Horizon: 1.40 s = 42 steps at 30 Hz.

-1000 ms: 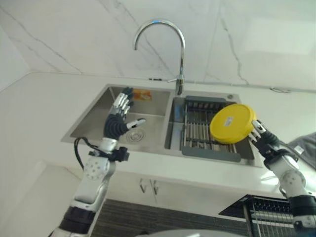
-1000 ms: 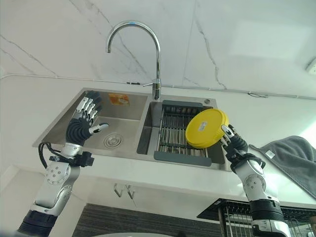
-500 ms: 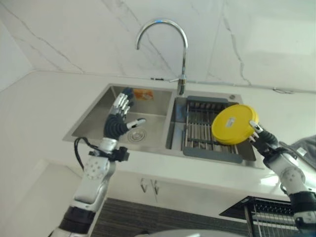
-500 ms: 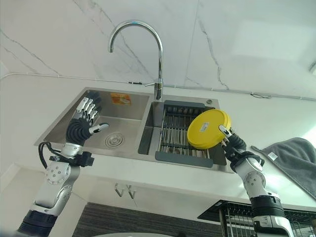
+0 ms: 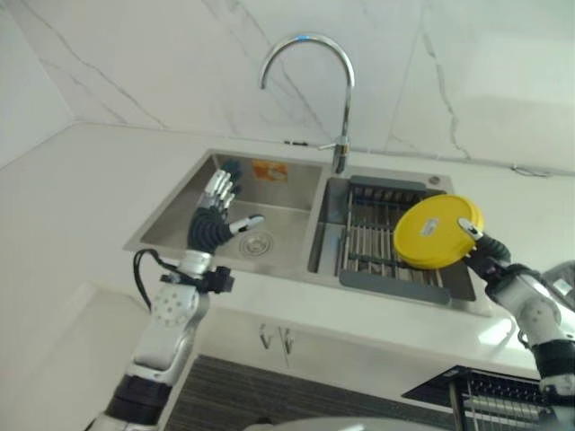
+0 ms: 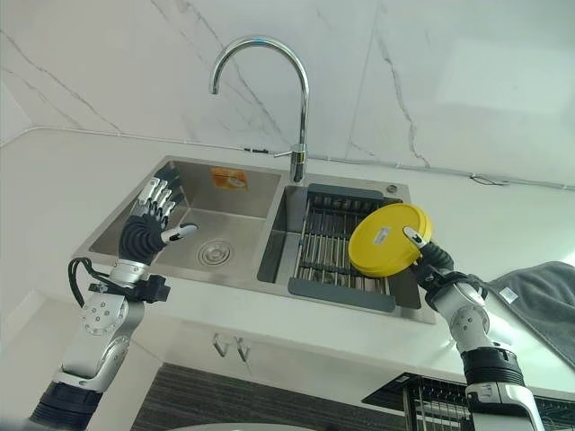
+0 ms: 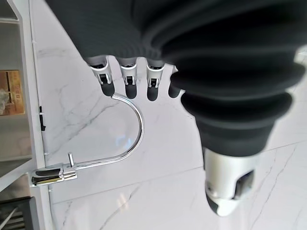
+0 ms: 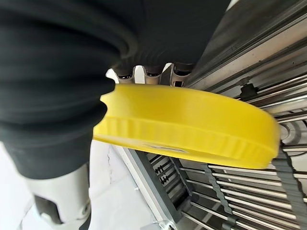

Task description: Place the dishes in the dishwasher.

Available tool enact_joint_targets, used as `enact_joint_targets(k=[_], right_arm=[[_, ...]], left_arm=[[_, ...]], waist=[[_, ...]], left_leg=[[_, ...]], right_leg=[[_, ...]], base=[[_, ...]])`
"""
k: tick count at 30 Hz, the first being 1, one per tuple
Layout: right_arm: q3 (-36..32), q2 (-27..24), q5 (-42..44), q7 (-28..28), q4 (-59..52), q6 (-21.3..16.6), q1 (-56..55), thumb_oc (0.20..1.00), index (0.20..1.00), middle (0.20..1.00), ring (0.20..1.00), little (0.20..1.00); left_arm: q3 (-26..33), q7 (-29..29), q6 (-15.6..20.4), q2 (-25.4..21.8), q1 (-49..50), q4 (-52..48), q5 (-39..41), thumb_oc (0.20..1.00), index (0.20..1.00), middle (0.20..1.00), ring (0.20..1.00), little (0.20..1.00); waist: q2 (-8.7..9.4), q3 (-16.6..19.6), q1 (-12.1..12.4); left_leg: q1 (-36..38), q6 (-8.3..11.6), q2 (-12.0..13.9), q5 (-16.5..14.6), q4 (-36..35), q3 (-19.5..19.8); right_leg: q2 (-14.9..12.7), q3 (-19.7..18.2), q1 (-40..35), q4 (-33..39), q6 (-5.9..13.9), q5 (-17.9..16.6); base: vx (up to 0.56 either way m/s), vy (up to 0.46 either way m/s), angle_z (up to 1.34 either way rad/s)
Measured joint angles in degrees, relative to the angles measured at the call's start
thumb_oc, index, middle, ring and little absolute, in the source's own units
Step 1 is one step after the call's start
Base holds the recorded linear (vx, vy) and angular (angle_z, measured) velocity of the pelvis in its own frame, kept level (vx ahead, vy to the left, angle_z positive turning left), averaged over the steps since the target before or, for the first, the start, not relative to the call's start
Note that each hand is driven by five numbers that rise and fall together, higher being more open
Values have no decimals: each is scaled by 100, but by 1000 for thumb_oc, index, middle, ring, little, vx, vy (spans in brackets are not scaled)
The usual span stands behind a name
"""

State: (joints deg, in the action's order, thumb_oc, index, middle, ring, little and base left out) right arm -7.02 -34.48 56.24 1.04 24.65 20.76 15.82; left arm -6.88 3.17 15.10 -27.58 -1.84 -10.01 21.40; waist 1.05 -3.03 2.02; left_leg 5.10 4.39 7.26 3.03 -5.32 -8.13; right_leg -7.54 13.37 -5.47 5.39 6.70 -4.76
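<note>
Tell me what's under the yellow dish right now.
Under the yellow dish, pinched in the right hand, lies the sink's drying rack. The rack's covered part is hidden.

White marble wall [image 6: 467,81] behind pale countertop [image 6: 54,171].

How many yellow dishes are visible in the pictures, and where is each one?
1. The yellow dish is held at its edge by the right hand, tilted above the drying rack in the right basin of the sink. Others may lie hidden behind it.
</note>
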Motion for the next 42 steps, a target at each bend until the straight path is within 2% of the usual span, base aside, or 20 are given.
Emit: enact_joint_targets(k=[20,25,27,28,40,42], right_arm=[[40,-31,-5,-4,204,33,186,1000,1000,1000,1000,1000],[195,-165,-17,-16,266,78,194,1000,1000,1000,1000,1000],[202,-173,-128,-64,366,134,285,423,423,423,423,423],[208,-173,-177,-70,448,141,348,200,200,200,200,200],[417,-190,-676,147,692,180,608,200,200,200,200,200],[437,-172,-687,361,681,-91,610,200,200,200,200,200]], left_arm=[[0,44,-126,-34,-7,1,13,1000,1000,1000,1000,1000],[0,44,-142,-34,-10,1,13,1000,1000,1000,1000,1000],[-2,43,-151,-34,-19,1,14,1000,1000,1000,1000,1000],[-2,43,-151,-34,-25,3,20,1000,1000,1000,1000,1000],[-236,43,-226,-55,-65,5,23,1000,1000,1000,1000,1000],[-232,76,-244,-59,-69,4,24,1000,1000,1000,1000,1000]], waist=[[-45,-96,12],[-41,-99,28],[-39,-101,30],[-38,-101,38],[-1,-163,139],[-30,-189,166]], left_leg=[[-10,1,-5,1,0,103],[-10,3,-7,1,31,122],[-9,3,-7,1,30,122],[-9,3,-7,1,30,121],[-8,4,-11,2,31,124],[-8,4,-16,2,31,124]], right_leg=[[-3,98,-44,0,18,36],[-3,122,-59,-1,16,47],[-3,122,-62,-1,17,48],[-4,123,-62,0,17,48],[-6,124,-64,-1,17,50],[-12,125,-66,-1,17,50]], base=[[5,2,1],[4,1,2],[0,0,0],[0,0,0],[0,0,0],[0,0,0]])
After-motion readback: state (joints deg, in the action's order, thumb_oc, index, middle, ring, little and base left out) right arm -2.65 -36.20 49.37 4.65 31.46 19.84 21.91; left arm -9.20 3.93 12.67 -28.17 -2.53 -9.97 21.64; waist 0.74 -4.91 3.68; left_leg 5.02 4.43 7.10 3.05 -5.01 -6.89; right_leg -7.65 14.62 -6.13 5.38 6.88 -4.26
